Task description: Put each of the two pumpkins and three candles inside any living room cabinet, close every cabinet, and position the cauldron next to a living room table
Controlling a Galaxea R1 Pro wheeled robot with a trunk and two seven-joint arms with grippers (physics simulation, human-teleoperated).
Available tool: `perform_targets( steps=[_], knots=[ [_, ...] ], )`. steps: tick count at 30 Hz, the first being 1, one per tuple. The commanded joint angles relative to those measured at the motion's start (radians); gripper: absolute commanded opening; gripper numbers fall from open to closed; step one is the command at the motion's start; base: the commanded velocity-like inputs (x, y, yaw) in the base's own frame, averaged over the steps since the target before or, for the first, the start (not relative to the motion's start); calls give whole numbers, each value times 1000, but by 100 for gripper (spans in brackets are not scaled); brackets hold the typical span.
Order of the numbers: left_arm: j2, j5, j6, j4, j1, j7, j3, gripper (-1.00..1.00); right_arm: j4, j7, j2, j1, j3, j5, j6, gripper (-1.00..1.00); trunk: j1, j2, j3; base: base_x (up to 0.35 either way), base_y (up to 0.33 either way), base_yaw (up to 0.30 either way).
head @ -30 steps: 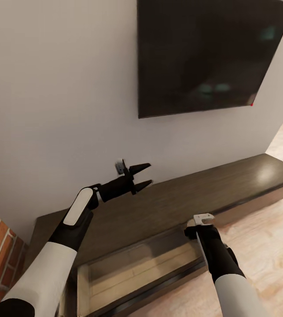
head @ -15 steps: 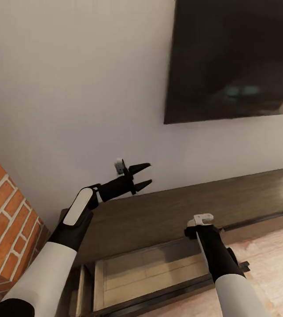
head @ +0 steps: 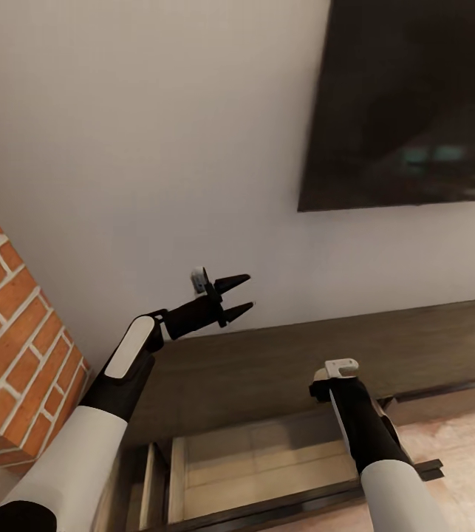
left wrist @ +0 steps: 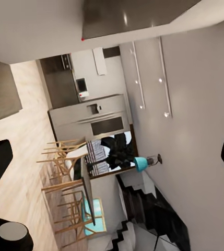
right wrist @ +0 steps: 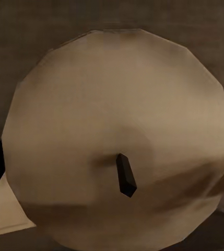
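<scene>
One cabinet, one open drawer, one candle, one television

View has swung leftward: the TV and cabinet sit farther right than before, and a brick pillar has come in beside the left arm. More of the open drawer lies under the right gripper.

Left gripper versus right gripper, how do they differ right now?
The left gripper is open and empty, while the right gripper looks shut on a beige candle. The left gripper is raised above the cabinet top and points sideways along the wall. The right gripper points down over the open drawer. Both sit on black-and-white arms.
</scene>
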Motion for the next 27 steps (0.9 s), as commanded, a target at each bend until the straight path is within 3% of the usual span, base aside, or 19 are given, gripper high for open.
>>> perform_targets(
  steps=[1, 12, 27],
  knots=[
    [0, 0, 1, 1, 0, 0, 0, 100, 0, 0, 0, 0, 0, 1, -1, -100, 0, 0, 0, 278, -61, 2],
    [2, 1, 0, 8, 0, 0, 0, 100, 0, -1, 0, 0, -1, 1, -1, -100, 0, 0, 0, 288, -74, 10],
    [2, 1, 0, 10, 0, 0, 0, 100, 0, -1, 0, 0, -1, 1, -1, -100, 0, 0, 0, 11, -3, 266]
  ],
)
